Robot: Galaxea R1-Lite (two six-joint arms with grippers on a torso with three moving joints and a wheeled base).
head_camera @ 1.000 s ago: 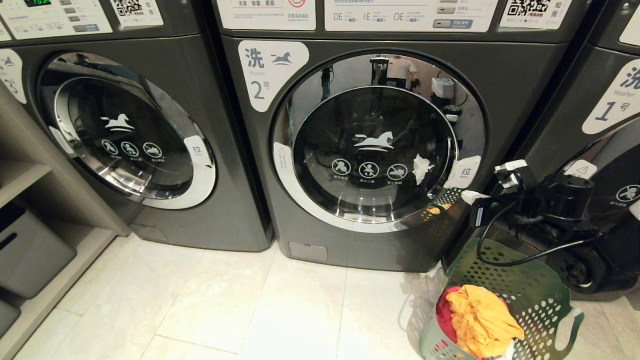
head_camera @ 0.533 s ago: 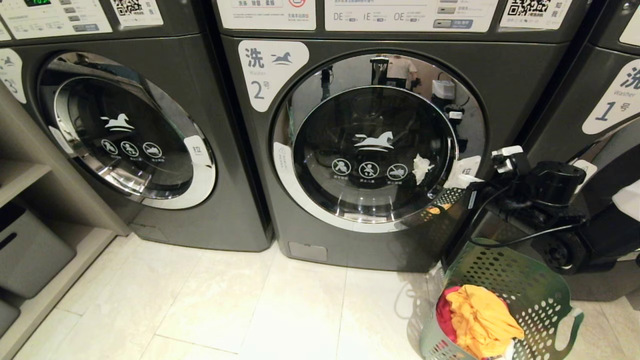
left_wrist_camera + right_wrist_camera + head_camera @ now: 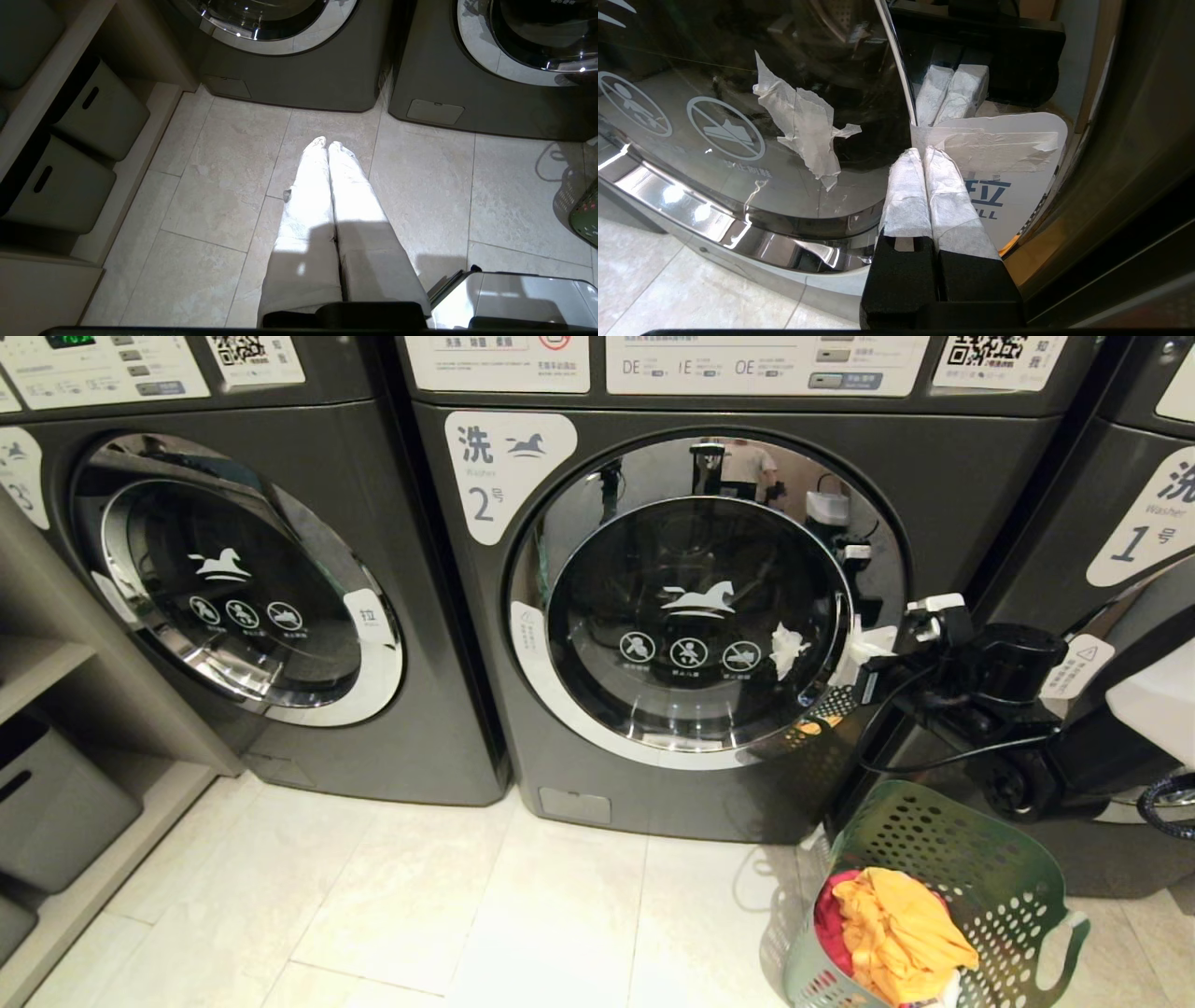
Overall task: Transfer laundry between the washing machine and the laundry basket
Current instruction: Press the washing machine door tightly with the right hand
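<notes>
So we're parked in front of the washing machine (image 3: 709,616), the dark grey one with the 2 label, and its round chrome-rimmed door is shut, facing straight out at us between the washers marked 3 and 1. Our right gripper (image 3: 864,649) reaches in from the right, fingers lying roughly level and pointing left at the door's right edge; in the right wrist view the taped fingertips (image 3: 924,158) are pressed together with nothing between them, right at the white pull tab (image 3: 1008,186) on the chrome rim. A scrap of torn white tape (image 3: 803,126) is stuck on the glass just beside it. The laundry basket (image 3: 990,877), green and full of holes, stands upright on the tile floor (image 3: 420,896) in front of the washer's right corner, below that arm, opening upward. The laundry (image 3: 896,929) is piled inside it, orange-yellow on top with some red at the left side. Our left gripper (image 3: 328,145) hangs over the bare tiles, jaws together and empty, pointing toward the washer bases, with grey storage bins (image 3: 98,107) off to one side.
</notes>
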